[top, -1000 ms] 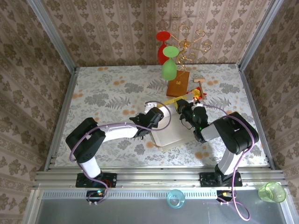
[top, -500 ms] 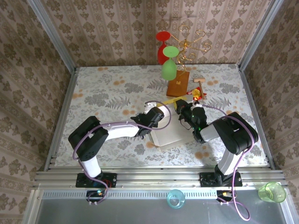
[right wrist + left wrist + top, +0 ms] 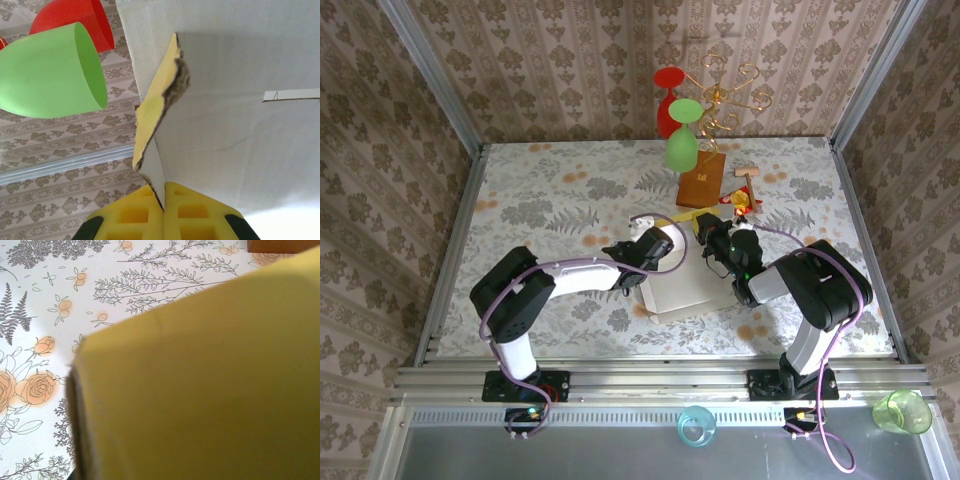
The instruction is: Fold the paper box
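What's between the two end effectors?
The paper box: top external view shows its white panel spanning from left end effector to right end effector, which is shut on a flap.

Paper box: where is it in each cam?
Top external: paper box at picture centre, white face up.
Left wrist: its mustard outer face covers right and bottom.
Right wrist: white inner face upper right, flap down to bottom centre.
Landmark: green goblet, by the back wall in top external, upper left in right wrist.
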`<move>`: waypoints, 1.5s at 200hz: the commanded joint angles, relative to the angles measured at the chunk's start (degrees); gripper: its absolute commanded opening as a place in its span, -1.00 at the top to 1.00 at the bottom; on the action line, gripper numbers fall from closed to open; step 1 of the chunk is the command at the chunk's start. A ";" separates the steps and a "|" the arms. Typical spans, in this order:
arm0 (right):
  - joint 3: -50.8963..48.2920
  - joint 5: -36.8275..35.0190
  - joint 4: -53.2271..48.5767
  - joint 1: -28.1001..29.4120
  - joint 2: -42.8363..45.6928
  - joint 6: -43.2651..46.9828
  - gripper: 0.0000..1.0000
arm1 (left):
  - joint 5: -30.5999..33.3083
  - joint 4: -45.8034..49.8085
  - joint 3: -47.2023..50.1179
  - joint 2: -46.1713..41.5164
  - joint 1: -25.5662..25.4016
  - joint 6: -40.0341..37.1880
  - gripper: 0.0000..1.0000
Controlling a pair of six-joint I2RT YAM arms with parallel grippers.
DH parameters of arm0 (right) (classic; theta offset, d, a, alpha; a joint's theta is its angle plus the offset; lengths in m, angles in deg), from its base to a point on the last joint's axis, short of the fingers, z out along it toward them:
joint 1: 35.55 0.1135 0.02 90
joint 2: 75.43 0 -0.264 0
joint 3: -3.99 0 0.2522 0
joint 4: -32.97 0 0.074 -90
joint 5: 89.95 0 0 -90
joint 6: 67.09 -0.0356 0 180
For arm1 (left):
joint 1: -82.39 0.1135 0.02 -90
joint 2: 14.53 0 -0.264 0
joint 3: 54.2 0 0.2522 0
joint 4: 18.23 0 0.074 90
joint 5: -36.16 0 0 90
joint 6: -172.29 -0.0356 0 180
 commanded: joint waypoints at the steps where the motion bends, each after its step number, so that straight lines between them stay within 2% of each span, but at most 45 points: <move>1: -0.88 2.53 -4.57 1.56 2.15 -0.08 0.95 | 2.90 6.11 0.12 1.68 0.98 0.29 1.00; 14: -1.25 2.02 -8.43 1.56 4.98 0.14 0.76 | 3.23 5.99 0.25 1.25 1.53 -0.28 1.00; 33: -0.62 2.17 -15.57 1.31 9.83 1.25 0.23 | 2.85 2.42 2.08 -0.22 2.63 -2.87 1.00; 45: 0.30 2.65 -21.41 0.91 13.35 2.30 -0.03 | 1.86 -0.58 3.72 -1.65 3.68 -5.15 1.00; 66: 2.38 1.80 -35.60 -0.12 22.62 5.26 -0.28 | -1.19 -1.25 4.63 -4.25 6.37 -8.38 1.00; 79: 3.88 0.35 -45.46 -1.01 28.53 7.91 -0.36 | -2.10 -0.97 5.04 -6.04 7.86 -10.47 1.00; 104: 6.62 -0.53 -60.45 -3.67 36.05 13.21 -0.32 | -5.59 -1.21 6.61 -9.98 11.04 -14.00 1.00; 125: 10.06 -1.27 -68.65 -4.70 39.13 18.21 -0.25 | -15.23 -4.84 9.66 -14.25 14.51 -19.21 1.00; 147: 15.93 -2.97 -77.81 -4.47 38.88 20.20 -0.22 | -21.70 -4.14 10.51 -17.66 17.88 -22.36 1.00; 176: 21.87 -3.32 -77.18 -3.40 33.96 17.80 -0.08 | -25.89 -2.14 9.91 -19.33 19.47 -25.95 1.00; 229: 34.77 -0.68 -79.37 -0.71 18.86 19.25 0.17 | -27.47 -0.86 8.16 -18.90 19.58 -26.96 1.00; 271: 33.22 -1.73 -78.45 -0.72 17.04 19.49 0.17 | -27.92 -0.40 7.64 -18.81 19.57 -27.05 1.00; 300: 33.20 0.70 -76.26 -0.39 14.76 18.57 0.17 | -28.15 -0.42 7.97 -18.90 19.56 -27.00 1.00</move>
